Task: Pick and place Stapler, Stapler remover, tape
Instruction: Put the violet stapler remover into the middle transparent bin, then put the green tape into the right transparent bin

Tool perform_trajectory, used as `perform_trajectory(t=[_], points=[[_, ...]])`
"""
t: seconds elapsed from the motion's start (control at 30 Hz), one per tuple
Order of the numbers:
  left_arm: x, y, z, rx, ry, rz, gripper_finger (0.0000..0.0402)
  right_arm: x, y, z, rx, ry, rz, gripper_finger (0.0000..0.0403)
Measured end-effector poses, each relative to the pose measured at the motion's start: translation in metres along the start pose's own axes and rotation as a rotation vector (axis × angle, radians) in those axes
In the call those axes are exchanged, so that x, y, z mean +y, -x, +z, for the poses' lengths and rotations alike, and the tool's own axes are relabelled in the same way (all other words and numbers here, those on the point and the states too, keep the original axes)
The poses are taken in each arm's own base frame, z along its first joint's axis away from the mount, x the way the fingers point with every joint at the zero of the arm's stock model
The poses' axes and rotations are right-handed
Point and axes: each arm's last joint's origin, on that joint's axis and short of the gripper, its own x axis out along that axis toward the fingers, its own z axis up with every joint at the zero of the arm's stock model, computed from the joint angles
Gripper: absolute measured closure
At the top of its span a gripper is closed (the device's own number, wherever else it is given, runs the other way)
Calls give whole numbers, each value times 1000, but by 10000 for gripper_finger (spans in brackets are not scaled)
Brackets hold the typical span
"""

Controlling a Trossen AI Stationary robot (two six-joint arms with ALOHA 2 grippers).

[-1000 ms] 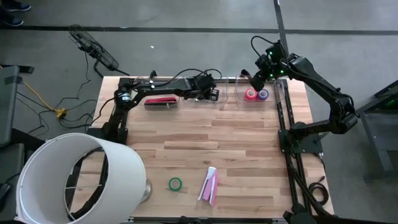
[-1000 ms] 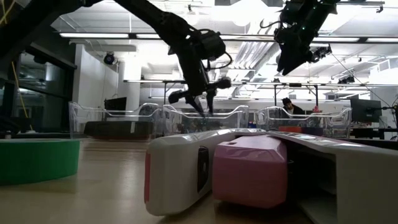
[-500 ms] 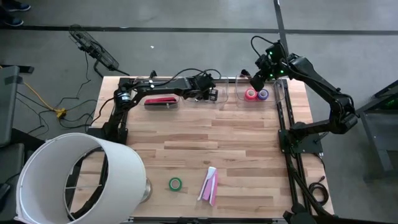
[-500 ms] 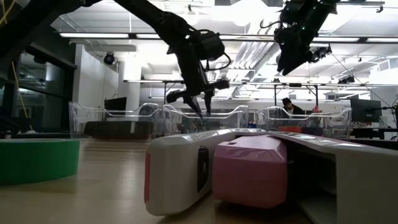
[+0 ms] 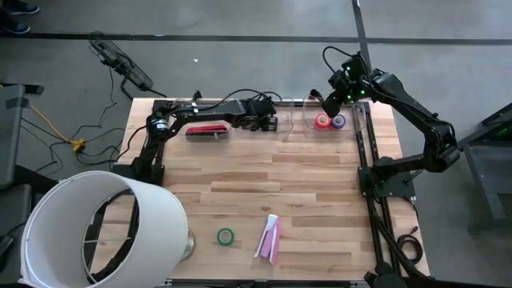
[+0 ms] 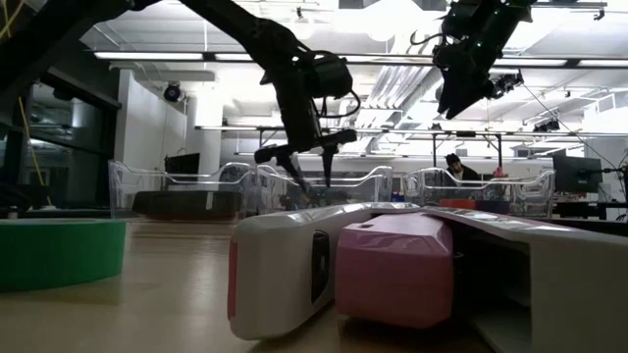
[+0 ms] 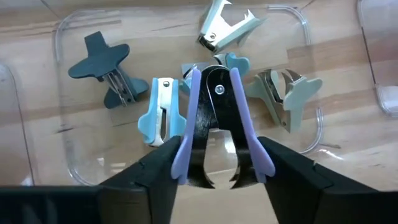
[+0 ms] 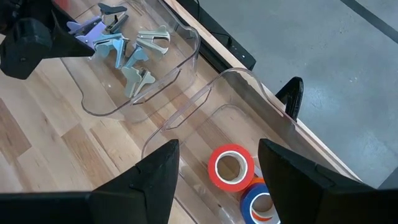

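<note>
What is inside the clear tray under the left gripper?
The clear tray holds staple removers: dark blue, light blue, two pale green, and a purple-black one between the open left gripper fingers. The tray's near edge is hidden.

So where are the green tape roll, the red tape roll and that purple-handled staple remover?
green tape roll (image 5: 226, 236): high view, on its ring.
red tape roll (image 8: 231, 167): right wrist view, on its orange-red rim.
purple-handled staple remover (image 7: 217, 118): left wrist view, on its black middle plate.

Wood-plank table (image 5: 304, 184), clear glossy plastic trays (image 8: 180, 68)
</note>
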Motion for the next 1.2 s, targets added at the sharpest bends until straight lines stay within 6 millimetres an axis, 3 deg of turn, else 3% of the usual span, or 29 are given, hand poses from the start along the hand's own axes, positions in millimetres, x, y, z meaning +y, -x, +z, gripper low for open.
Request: perform_trajectory(t=[0.5,0.87,1.2], points=[[1,0,1,5,0,-2,165,0,0,-2,16,2,3,192],[1,0,1,9,-40,-4,163,0,0,-2,18,3,3,192],[4,19,4,11,-72,2,163,0,0,-2,19,14,4,192]])
